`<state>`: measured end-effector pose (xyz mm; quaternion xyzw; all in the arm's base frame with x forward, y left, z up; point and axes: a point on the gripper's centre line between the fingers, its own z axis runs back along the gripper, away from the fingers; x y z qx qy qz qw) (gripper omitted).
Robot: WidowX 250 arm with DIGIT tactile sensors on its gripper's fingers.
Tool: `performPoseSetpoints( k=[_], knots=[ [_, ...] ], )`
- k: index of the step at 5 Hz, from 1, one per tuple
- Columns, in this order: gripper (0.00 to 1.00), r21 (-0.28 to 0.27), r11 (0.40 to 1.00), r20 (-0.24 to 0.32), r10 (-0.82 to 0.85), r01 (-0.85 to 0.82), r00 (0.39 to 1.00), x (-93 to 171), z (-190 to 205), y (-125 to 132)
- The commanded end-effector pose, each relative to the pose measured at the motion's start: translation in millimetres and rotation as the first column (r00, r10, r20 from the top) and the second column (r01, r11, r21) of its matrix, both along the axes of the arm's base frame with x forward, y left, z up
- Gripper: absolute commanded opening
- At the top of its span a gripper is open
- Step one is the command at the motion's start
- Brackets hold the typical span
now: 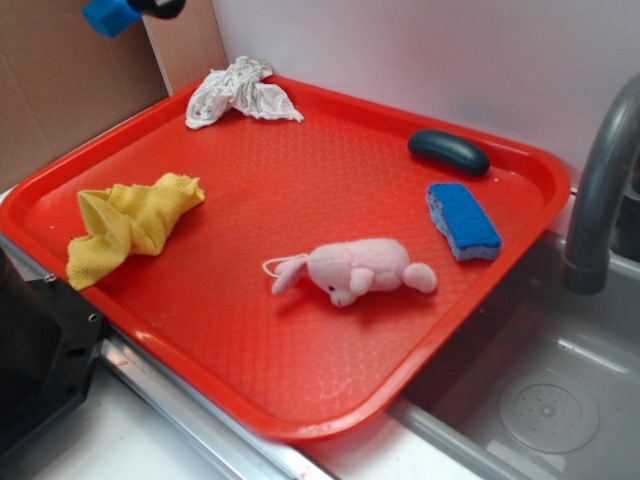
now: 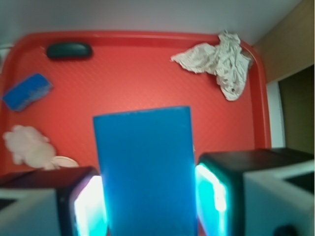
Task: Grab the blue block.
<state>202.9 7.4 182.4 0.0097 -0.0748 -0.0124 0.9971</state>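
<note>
Between the two fingers, wrist view: blue block sits clamped, its flat bright face filling the gap, left pad and right pad each pressed against a side. Blue glow reflects on both inner pad surfaces. Block stands upright, its top edge reaching past the fingertips toward the tray.

Exterior view: block is up at the top-left corner of frame, well above the red tray, held by the gripper, of which only a dark sliver shows. Nothing under it touches it.

On the tray, all apart from one another: white crumpled cloth at the far corner; yellow cloth near the left edge; pink plush lying on its side near the middle; blue sponge toward the right rim; dark teal oval object just beyond the sponge, near the far rim.

Grey faucet rises right of the tray, over a metal sink.
</note>
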Motion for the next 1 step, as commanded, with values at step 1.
performPoseSetpoints(
  k=[1],
  knots=[
    [0.00,0.006,0.999,0.057,0.050,-0.050,0.997,7.1,12.1,-2.6]
  ],
)
